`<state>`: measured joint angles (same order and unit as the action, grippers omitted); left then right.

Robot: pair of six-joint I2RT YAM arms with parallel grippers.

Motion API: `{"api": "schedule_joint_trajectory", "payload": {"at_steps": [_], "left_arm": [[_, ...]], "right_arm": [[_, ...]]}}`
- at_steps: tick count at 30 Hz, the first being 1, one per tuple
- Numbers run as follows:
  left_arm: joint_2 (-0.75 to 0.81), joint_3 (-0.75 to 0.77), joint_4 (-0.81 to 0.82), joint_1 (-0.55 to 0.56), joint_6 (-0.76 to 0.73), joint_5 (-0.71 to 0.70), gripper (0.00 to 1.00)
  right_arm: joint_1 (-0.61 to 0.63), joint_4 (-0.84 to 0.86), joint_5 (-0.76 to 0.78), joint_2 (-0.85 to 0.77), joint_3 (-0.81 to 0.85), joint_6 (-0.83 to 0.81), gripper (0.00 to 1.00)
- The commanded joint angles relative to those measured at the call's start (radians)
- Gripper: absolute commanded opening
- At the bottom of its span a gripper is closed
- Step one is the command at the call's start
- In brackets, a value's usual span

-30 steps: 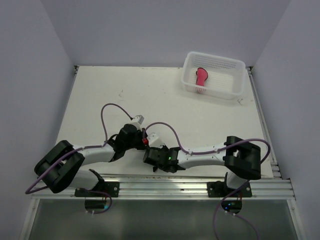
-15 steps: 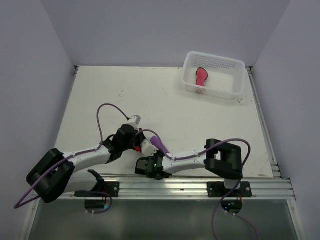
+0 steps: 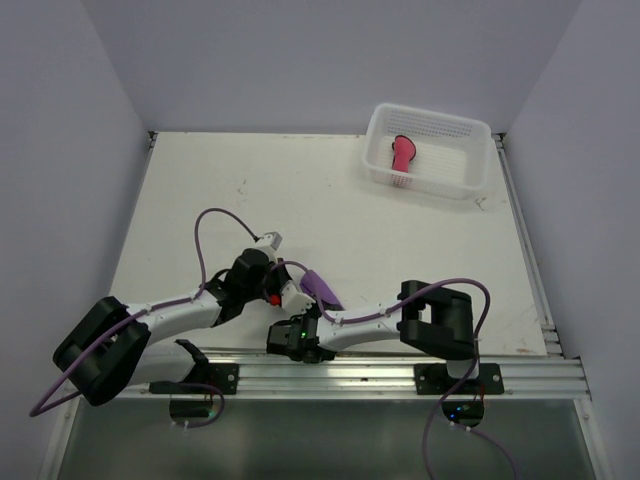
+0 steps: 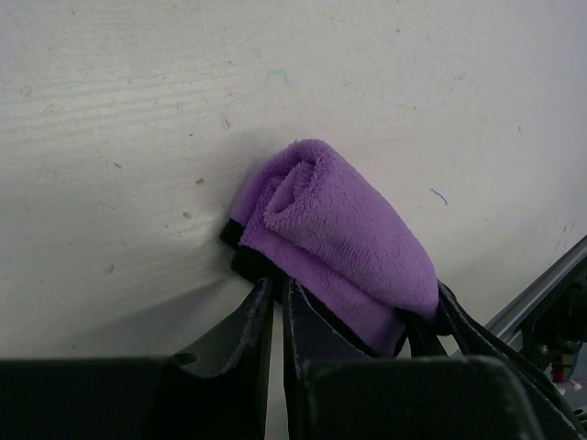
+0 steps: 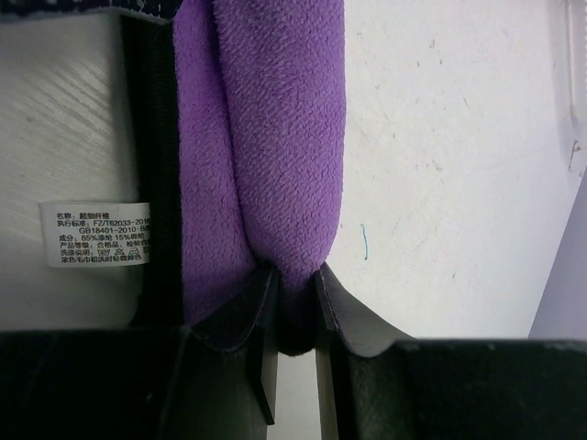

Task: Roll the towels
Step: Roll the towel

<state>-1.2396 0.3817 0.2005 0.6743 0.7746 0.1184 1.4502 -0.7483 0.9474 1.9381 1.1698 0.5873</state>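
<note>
- Since a second ago both arms have shifted a little to the left, and the purple towel (image 3: 318, 287) now shows beside the right gripper, which hid it before.
- Left gripper (image 4: 273, 295): its fingers are nearly closed on the black edging at the near end of the purple towel's roll, seen from its own wrist camera.
- Right gripper (image 5: 292, 302): its fingers are pinched tight on the end of the purple towel, the plush bulging out above them.
- That towel is a short thick roll lying at a slant on the table, near the front rail (a white care label (image 5: 94, 234) shows on its black backing, beside the roll).
- Far off at the right back corner sits the white basket (image 3: 475, 160), and the pink-red towel (image 3: 402, 152) lies rolled inside it, well apart from both arms.
</note>
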Motion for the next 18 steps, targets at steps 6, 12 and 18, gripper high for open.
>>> {"api": "schedule_joint_trajectory", "payload": {"at_steps": [6,12,18], "left_arm": [[0.026,0.051,0.206,-0.002,0.098,0.023,0.13],[0.061,0.037,0.146,-0.005,0.117,-0.083,0.13],[0.126,0.060,0.004,-0.008,0.092,-0.209,0.15]], "right_arm": [[0.030,0.020,-0.078,0.016,-0.016,-0.030,0.00],[0.026,0.056,-0.085,-0.033,-0.062,-0.018,0.00],[0.019,0.075,-0.094,-0.047,-0.078,-0.012,0.00]]}}
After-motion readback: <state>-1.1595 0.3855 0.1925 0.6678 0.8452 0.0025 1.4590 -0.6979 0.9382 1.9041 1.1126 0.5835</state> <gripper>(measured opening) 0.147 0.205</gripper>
